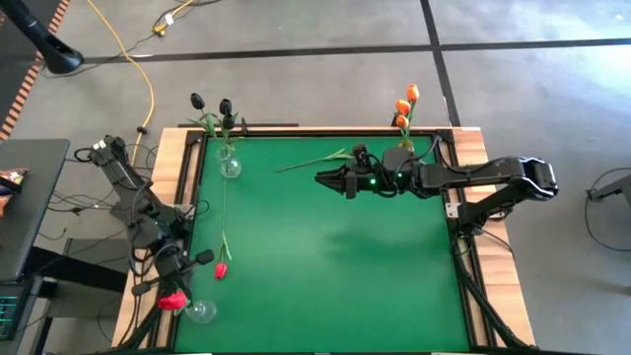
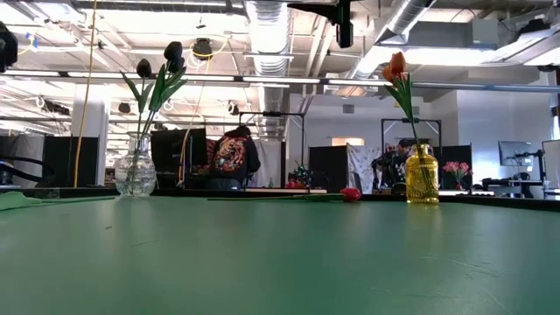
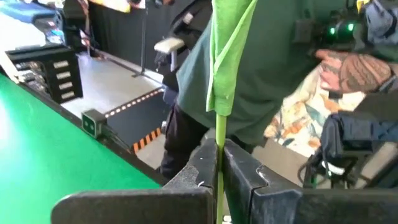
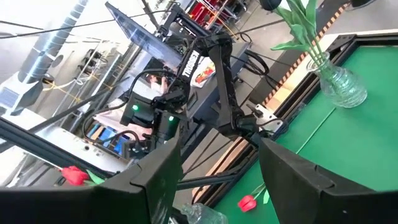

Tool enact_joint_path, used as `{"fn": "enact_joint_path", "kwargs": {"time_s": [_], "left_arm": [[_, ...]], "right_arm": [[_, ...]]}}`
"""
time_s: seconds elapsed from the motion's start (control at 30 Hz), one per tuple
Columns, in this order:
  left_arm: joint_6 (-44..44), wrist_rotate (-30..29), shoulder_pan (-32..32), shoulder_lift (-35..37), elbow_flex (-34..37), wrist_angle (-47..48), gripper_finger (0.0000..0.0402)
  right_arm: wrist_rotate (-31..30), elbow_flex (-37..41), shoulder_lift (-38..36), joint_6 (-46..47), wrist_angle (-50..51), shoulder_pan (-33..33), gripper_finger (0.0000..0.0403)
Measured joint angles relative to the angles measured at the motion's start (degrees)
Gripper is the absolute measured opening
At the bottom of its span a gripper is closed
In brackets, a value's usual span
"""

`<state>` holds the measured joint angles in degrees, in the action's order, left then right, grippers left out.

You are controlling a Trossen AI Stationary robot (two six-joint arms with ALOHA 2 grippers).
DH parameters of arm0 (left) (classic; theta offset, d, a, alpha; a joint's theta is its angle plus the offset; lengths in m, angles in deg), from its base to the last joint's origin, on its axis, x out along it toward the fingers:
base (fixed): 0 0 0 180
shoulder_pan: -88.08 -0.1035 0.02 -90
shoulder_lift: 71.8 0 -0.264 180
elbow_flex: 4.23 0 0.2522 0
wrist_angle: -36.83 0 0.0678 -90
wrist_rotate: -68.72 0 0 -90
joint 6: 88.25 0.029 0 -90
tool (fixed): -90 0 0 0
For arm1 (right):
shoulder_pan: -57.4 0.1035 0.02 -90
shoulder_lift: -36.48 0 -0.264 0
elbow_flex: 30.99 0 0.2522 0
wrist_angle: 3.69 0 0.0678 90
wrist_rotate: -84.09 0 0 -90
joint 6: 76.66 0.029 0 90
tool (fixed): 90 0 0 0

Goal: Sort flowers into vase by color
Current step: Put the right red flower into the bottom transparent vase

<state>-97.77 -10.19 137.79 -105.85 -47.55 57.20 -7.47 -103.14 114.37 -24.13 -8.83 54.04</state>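
In the lower left corner of the high view, the left gripper is clamped on the thin green stem of a red-headed artificial tulip. It holds the flower right beside a small clear glass vase at the green table's corner. I take that to be the vase meant for reds, with this bloom about to go in. A little further up the frame, a second red tulip lies flat on the cloth, probably next in line.

Past the middle, the right gripper hovers with its fingers spread and nothing between them. It is close to a loose green-stemmed flower lying on the table, whose head colour I cannot make out.

Along the top edge stand a clear round glass vase of black tulips on the left and a yellow glass bottle vase of orange tulips on the right. Each colour is kept to its own vase.
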Motion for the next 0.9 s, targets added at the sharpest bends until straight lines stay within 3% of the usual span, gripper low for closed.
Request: {"fn": "enact_joint_path", "kwargs": {"time_s": [0.6, 0.9], "left_arm": [[-3.2, -9.0, 1.8, -0.1, 0.0, 6.23, 0.0001], [-3.63, -8.72, 1.79, -0.08, 0.0, 6.93, 0.0063]], "right_arm": [[0.15, 0.0, -0.02, -2.03, 0.49, 0.35, 0.0244], [0.2, 0.0, -0.02, -3.22, 0.46, 0.76, 0.0244]]}}
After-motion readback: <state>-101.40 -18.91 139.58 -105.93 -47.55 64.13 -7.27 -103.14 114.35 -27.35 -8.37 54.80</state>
